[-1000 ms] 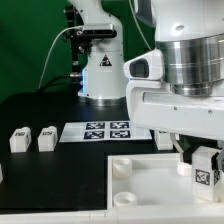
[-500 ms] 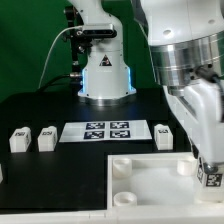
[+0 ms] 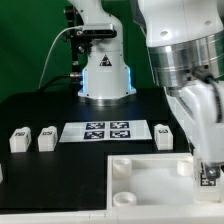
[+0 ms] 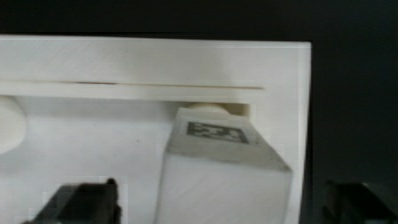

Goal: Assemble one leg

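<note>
Spare legs (image 3: 20, 139): two lie at the exterior view's left on the black table (image 3: 60, 175).
Marker board (image 3: 107, 130): only the exterior view shows it.
Square piece (image 3: 150, 180): white, with round corner sockets.
Leg (image 4: 222, 150): white block with tag, clear in the wrist view, standing on the square piece at a corner.
Gripper (image 4: 222, 200): fingers opening, releasing the leg.
</note>
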Robot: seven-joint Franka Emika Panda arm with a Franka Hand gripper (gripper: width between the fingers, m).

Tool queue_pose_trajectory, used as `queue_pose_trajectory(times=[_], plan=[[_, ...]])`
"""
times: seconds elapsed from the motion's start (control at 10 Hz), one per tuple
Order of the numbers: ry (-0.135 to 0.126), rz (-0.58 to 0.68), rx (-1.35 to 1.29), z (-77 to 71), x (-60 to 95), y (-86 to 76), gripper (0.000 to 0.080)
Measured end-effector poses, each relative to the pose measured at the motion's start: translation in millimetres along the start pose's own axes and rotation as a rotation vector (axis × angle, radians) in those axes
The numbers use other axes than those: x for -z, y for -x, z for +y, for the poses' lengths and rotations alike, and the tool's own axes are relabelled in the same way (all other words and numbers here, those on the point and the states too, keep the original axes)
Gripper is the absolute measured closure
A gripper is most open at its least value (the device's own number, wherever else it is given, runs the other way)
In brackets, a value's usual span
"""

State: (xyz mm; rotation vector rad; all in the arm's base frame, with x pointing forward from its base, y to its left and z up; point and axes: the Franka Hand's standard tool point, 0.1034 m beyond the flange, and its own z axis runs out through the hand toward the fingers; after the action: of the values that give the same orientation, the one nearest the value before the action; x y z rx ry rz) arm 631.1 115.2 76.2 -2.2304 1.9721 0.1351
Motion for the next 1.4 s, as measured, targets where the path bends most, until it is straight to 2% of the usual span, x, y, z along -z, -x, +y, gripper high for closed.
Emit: queue_pose_trajectory(times=[0.1,0.2,0.5,0.8,0.9,1.2,1.4], plan=[[0.011,0.016,0.184,0.8,-0.9,4.2,0.021],[0.015,0.023,0.319,0.8,-1.5,9.0,0.0163],[0.02,0.023,0.612,1.1,-2.1,3.8,0.0151],[0.068,0.076,1.189,-1.4,-2.3,0.3,0.0151],[0.073,0.075,1.306,-1.5,-2.6,-0.9,0.0151],[0.07,0.077,1.311,-1.9,-3.2,-1.5,0.0162],[0.06,0.076,1.171,-1.8,-3.5,0.0,0.0512]])
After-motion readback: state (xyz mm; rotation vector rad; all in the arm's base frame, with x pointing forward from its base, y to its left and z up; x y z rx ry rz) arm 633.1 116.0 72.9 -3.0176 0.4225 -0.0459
